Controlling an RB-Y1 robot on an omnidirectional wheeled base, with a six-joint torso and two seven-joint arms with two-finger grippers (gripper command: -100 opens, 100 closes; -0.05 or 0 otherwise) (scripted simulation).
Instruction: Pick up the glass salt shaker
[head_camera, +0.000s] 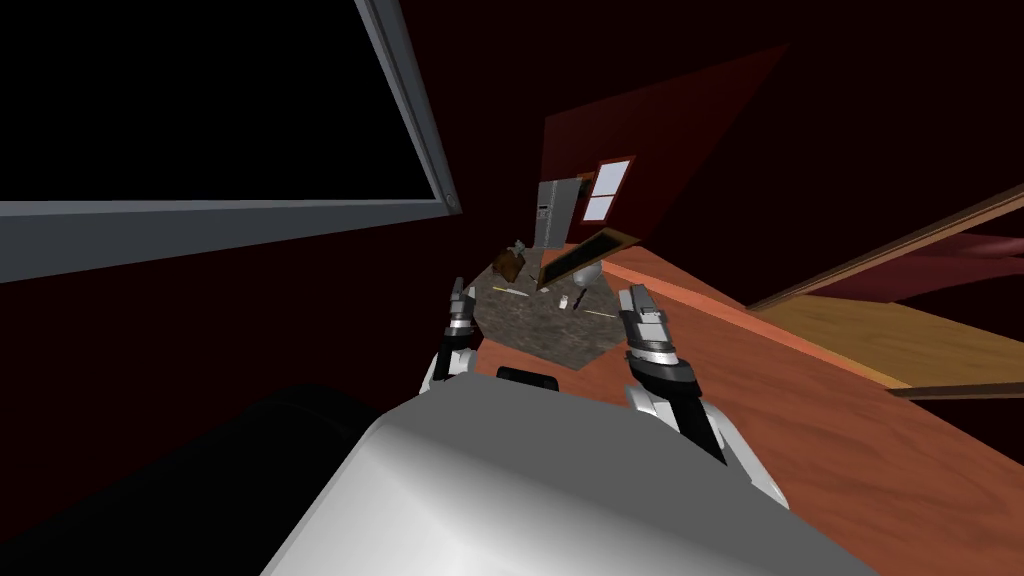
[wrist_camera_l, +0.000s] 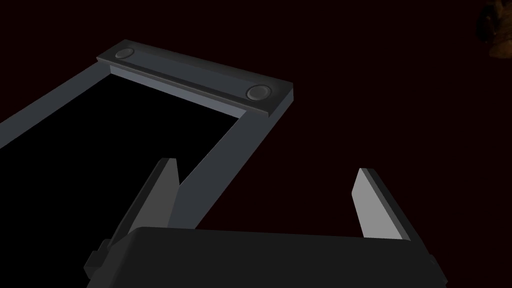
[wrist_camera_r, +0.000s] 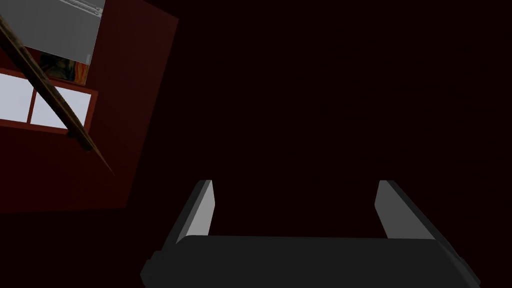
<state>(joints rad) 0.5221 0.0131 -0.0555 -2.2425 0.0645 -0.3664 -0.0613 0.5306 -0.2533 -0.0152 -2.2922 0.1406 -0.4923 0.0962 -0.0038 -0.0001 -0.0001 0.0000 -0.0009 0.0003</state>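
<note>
The salt shaker (head_camera: 563, 301) was a small, pale grey-white item. It stood on the mottled grey-brown surface (head_camera: 540, 335), in the far right part and well inside the edges. It appeared upright. Its material and fill level could not be determined from the head view.

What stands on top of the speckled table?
A small pale shaker, a brown object, a grey rounded object and thin sticks. A slanted wooden frame covers the far part.

Tabletop (head_camera: 545, 330) speckled grey-brown; floor (head_camera: 800, 430) reddish wood grain; walls (head_camera: 700, 120) dark red; left tool (wrist_camera_l: 266, 166) fingers grey.
</note>
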